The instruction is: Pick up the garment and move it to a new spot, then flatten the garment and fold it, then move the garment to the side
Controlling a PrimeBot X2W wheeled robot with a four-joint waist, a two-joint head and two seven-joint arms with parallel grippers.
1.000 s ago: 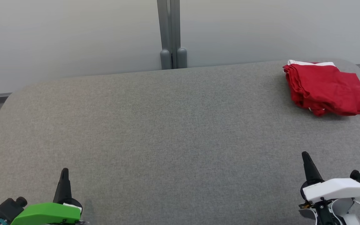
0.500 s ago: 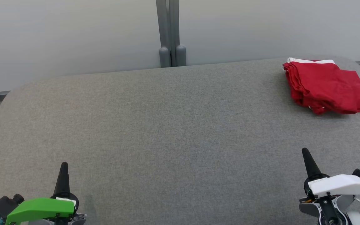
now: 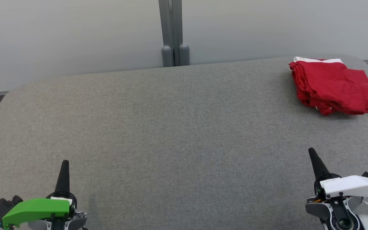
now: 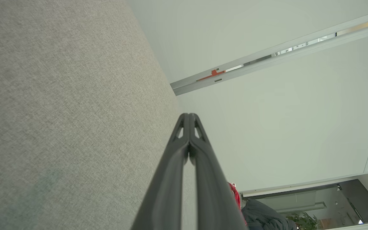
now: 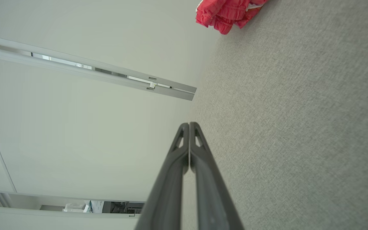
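The garment [image 3: 334, 86] is a red cloth with a white edge, folded into a thick stack at the far right corner of the grey table [image 3: 177, 127]. It also shows in the right wrist view, garment [image 5: 227, 12], near the top. A sliver of red garment [image 4: 235, 196] peeks past the fingers in the left wrist view. My left gripper [image 3: 65, 163] stands shut at the lower left, far from the cloth, its fingers [image 4: 188, 134] pressed together with nothing between them. My right gripper [image 3: 311, 151] stands shut and empty at the lower right, well short of the stack, fingers [image 5: 188, 140] together.
Pale wall panels rise behind the table, joined by a grey post [image 3: 172, 32]. The table's far edge curves down at both corners. Wide bare grey fabric lies between the grippers and the stack.
Both grippers have slid slightly higher in the head view while staying shut. The whole picture has shifted a little, so the camera moved. The garment lies as before.
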